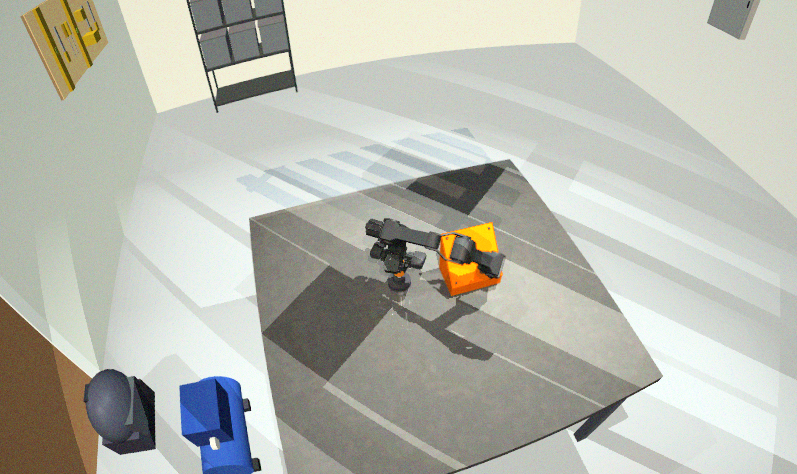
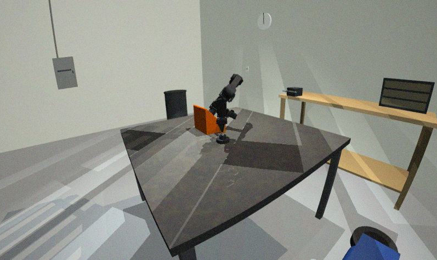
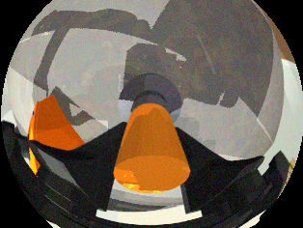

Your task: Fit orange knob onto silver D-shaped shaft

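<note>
My gripper (image 1: 399, 271) (image 2: 222, 129) (image 3: 150, 128) is shut on the orange knob (image 1: 399, 274) (image 3: 151, 140), with a dark finger on either side of it. The round dark pedestal (image 1: 399, 284) (image 2: 222, 140) (image 3: 150, 82) stands on the table under the gripper. In the wrist view the knob's far end overlaps the pedestal's raised centre. In the exterior view the fingertips are just above the pedestal, with a small gap showing. The silver shaft is hidden in the wrist view and too small to make out elsewhere. The knob's hole and its flat side are hidden.
An orange wedge-shaped block (image 1: 474, 286) (image 2: 200, 120) (image 3: 53, 123) stands on the table (image 1: 477, 412) (image 2: 187, 193) close beside the pedestal, partly under the arm. Strong shadows cross the table. A blue machine (image 1: 227, 423) stands on the floor beyond the table edge.
</note>
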Controlling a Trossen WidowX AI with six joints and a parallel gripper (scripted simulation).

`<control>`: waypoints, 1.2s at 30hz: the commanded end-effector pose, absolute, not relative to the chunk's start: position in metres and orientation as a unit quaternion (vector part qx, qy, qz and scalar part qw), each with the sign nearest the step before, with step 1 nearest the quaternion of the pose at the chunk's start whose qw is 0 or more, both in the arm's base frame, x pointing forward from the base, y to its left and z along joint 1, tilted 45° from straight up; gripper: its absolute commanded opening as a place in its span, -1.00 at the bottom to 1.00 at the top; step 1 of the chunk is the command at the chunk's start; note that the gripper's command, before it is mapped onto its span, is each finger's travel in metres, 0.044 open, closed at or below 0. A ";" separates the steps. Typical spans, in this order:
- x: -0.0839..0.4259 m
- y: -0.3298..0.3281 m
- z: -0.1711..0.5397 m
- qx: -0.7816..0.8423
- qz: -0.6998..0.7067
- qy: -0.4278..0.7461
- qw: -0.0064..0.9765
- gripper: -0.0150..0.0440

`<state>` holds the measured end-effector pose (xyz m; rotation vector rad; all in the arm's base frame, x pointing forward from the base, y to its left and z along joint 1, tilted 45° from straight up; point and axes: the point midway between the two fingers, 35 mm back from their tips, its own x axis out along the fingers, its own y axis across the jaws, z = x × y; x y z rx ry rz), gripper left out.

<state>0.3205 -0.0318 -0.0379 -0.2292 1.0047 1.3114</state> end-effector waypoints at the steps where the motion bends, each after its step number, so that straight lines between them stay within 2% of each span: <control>1: 0.322 -0.032 -0.040 -0.114 0.588 0.436 0.671 -0.49; 19: 0.321 -0.032 -0.035 -0.114 0.588 0.437 0.671 -0.49; 26: 0.321 -0.033 -0.037 -0.180 0.629 0.376 0.656 -0.49; 36: 0.321 -0.030 -0.039 -0.183 0.631 0.373 0.656 -0.49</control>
